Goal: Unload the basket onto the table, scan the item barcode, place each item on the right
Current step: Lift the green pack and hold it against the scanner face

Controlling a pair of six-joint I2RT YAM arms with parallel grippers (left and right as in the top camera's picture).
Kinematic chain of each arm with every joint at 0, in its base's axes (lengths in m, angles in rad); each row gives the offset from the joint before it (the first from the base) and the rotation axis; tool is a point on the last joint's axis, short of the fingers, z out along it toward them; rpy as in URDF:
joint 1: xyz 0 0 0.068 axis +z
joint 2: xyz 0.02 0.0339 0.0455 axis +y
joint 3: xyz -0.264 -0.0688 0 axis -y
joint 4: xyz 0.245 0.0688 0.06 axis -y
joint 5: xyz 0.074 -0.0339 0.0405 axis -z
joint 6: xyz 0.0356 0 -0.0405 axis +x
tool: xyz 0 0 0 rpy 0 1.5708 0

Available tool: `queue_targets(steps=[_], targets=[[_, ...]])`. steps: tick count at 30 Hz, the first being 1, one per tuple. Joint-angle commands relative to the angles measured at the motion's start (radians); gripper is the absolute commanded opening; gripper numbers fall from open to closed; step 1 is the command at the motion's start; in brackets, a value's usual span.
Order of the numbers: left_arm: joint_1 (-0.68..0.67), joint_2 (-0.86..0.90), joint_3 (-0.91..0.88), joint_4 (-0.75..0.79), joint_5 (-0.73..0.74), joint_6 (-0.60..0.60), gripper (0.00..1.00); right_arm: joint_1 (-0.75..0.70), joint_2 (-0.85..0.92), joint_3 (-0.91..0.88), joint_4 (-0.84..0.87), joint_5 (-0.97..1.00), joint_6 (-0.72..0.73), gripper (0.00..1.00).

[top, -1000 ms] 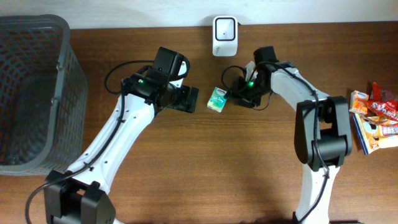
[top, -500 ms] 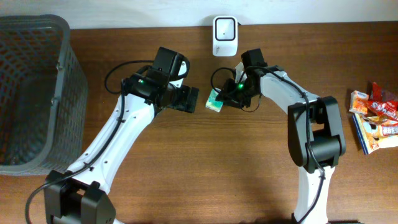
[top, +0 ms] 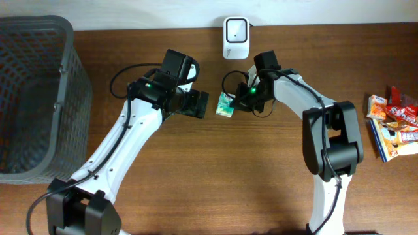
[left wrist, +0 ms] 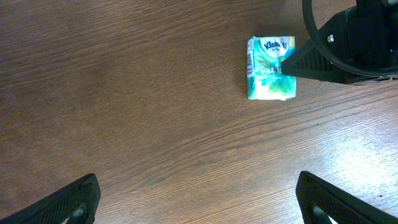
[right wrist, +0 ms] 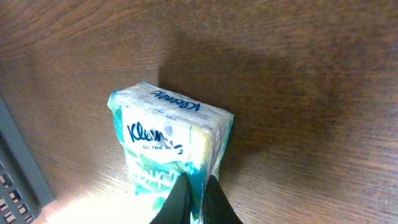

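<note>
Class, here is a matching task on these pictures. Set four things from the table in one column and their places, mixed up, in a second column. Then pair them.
1 Kleenex tissue pack
2 grey basket
3 white scanner
4 snack packets

A right edge of the table
B back edge, middle
C left end
D at the tips of the right gripper

Pairs: 1-D, 2-C, 3-B, 4-A

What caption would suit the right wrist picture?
Right gripper pinching the edge of a small green-and-white Kleenex tissue pack on a brown wooden table.
</note>
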Motion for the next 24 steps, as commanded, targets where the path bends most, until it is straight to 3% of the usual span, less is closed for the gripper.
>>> queue_targets(steps=[1, 12, 18, 24], targets=[[0.005, -0.012, 0.018, 0.000, -0.007, 0.016, 0.99, 0.002, 0.007, 0.042, -0.081, 0.029, -0.068, 0.04], [0.006, -0.012, 0.018, 0.000, -0.007, 0.016, 0.99, 0.005, 0.007, 0.321, -0.403, 0.388, -0.153, 0.04], [0.006, -0.012, 0.018, 0.000, -0.007, 0.016, 0.99, 0.005, 0.007, 0.431, -0.379, 0.670, -0.154, 0.04], [0.006, -0.012, 0.018, 0.000, -0.007, 0.016, 0.99, 0.005, 0.007, 0.446, -0.222, 0.920, -0.222, 0.04]])
